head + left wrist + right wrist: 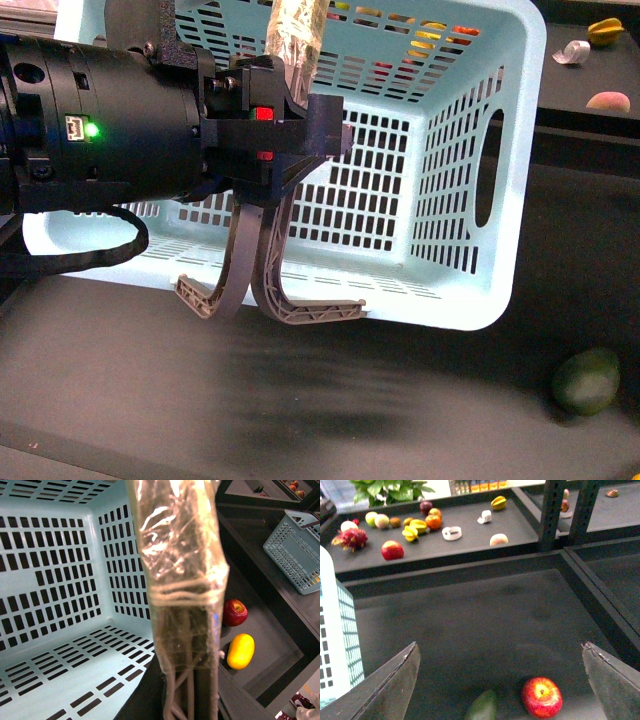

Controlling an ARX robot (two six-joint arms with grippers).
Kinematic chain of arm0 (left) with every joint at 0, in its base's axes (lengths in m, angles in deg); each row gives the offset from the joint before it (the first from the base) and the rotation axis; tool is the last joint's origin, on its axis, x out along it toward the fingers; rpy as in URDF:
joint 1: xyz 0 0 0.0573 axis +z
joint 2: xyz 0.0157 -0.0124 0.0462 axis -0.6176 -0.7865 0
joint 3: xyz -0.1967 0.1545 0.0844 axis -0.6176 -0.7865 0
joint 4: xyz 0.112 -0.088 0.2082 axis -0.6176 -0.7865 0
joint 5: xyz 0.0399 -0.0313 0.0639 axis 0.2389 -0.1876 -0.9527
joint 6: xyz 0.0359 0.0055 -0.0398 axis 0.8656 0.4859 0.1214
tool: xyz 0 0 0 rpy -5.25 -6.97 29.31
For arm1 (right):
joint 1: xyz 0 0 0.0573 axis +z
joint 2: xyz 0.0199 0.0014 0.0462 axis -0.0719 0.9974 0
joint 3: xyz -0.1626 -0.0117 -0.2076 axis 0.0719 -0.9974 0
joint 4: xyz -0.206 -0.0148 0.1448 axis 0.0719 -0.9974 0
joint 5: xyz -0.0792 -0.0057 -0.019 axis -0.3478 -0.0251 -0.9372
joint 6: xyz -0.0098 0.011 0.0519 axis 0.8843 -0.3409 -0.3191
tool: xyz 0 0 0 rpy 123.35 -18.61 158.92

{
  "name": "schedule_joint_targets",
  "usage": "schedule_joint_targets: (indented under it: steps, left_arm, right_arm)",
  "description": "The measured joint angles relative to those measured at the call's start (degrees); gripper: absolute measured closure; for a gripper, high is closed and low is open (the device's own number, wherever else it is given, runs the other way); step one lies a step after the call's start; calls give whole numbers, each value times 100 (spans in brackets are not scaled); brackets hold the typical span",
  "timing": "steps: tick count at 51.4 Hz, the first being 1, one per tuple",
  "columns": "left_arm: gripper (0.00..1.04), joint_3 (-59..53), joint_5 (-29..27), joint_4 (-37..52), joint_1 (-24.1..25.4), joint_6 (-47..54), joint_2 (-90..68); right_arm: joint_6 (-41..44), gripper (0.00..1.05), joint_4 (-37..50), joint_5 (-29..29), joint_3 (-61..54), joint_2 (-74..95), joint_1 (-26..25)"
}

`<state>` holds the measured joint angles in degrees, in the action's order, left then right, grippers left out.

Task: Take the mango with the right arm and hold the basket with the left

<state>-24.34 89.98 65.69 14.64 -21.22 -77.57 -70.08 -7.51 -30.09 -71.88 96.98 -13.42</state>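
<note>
The pale turquoise basket (480,200) stands tilted in the front view, and its slotted inside fills the left wrist view (60,580). My left gripper (262,290), on the black arm with the green light, is shut on the basket, its grey-brown fingers (185,700) pressed together around a plastic-wrapped handle (180,555). The yellow mango (240,651) lies on the dark surface beside a red apple (234,612), outside the basket. My right gripper (500,680) is open and empty above the apple (541,697) and a dark green fruit (482,707). The mango does not show in the right wrist view.
The dark green fruit (587,381) lies right of the basket. A raised back shelf (470,545) holds several fruits. A metal post (550,515) stands at its right end. A second basket (295,555) sits further off. The basket wall (335,630) borders the right gripper's side.
</note>
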Motion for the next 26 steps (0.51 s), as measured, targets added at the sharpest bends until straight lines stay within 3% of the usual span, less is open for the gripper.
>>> schedule_joint_targets:
  steps: [15,26]
  left_arm:
    - [95,0,-9,0,0,2,0]
    - [95,0,0,0,-2,4,0]
  right_arm:
    - [1720,8,1102,1134,262,2752,-730]
    - [2986,8,1182,1493,466,4234,-920]
